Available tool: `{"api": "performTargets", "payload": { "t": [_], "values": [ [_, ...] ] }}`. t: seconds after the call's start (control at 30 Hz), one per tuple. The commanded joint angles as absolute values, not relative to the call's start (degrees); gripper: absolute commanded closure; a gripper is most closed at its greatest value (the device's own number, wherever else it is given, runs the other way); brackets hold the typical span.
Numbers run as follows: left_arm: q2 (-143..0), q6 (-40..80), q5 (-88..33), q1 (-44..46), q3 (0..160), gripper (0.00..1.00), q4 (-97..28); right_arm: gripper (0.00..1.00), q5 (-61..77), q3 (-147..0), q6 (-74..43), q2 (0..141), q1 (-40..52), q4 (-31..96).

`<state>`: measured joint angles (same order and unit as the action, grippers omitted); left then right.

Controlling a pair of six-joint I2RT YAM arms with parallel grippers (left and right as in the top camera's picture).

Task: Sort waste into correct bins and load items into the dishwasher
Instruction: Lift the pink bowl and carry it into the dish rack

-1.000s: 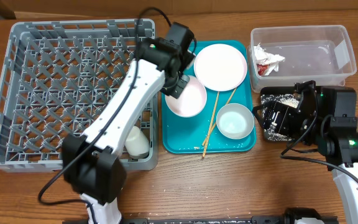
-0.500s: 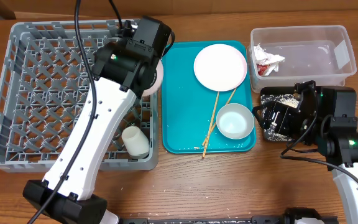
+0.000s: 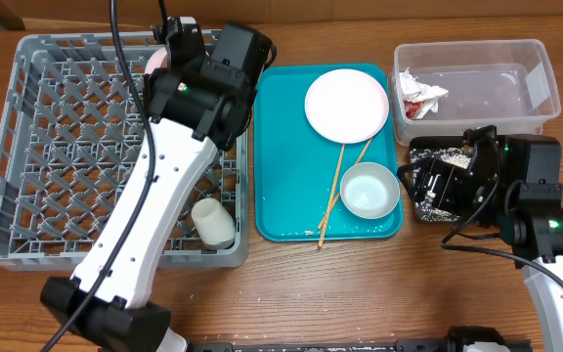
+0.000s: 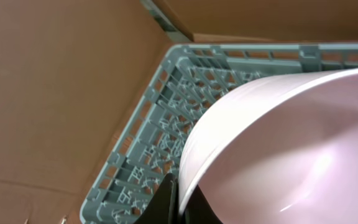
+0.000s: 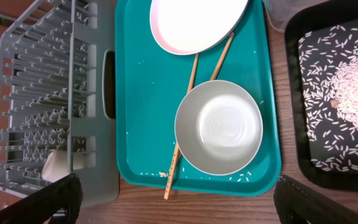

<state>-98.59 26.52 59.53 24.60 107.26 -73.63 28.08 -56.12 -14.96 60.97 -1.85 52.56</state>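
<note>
- Left wrist view: the pale pink dish (image 4: pixel 278 143) is pinched by its rim in the left gripper (image 4: pixel 179 202), whose jaws are narrow on the edge. It hangs tilted over a corner of the dish rack (image 4: pixel 135 168). Whether it touches the grid I cannot tell.
- Overhead shows only a pink sliver of that dish, at the rack's 12 o'clock edge. The arm hides the rest.
- Done, as I judge it:
  - The white cup (image 3: pixel 213 223) lies in the rack near its 5 o'clock corner.
  - The wrapper (image 3: pixel 420 96) sits in the clear tub (image 3: pixel 497 88).
  - The rice (image 5: pixel 353 87) is spread in the black tray (image 5: pixel 289 124).
- Left to do:
  - The held dish needs setting down in the rack.
  - The round plate (image 3: pixel 347 105), the bowl (image 3: pixel 369 189) and the chopsticks (image 3: pixel 335 191) lie on the teal tray (image 3: pixel 281 186), at 3 o'clock of the rack, and are not yet loaded.
- The right gripper (image 5: pixel 176 185) is spread wide and holds nothing. It hangs at the teal tray's 3 o'clock side, above the black tray.
- The right wrist view shows a few stray grains on the teal tray, at 6 o'clock of the bowl, and the rice pile itself. In the overhead view the right arm covers most of the black tray.
</note>
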Motion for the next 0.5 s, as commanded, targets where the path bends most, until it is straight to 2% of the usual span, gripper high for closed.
{"api": "performTargets", "payload": {
  "t": [0.0, 0.47],
  "values": [
    [-102.85, 28.51, 67.51, 24.34, 108.12, 0.96, -71.46, 0.0, 27.86, -56.31, -14.79, 60.55, -2.0, 52.21],
    [-119.94, 28.29, 82.98, 24.27, 108.12, 0.96, -63.46, 0.0, 27.86, -56.31, -14.79, 60.55, -2.0, 52.21]
  ]
}}
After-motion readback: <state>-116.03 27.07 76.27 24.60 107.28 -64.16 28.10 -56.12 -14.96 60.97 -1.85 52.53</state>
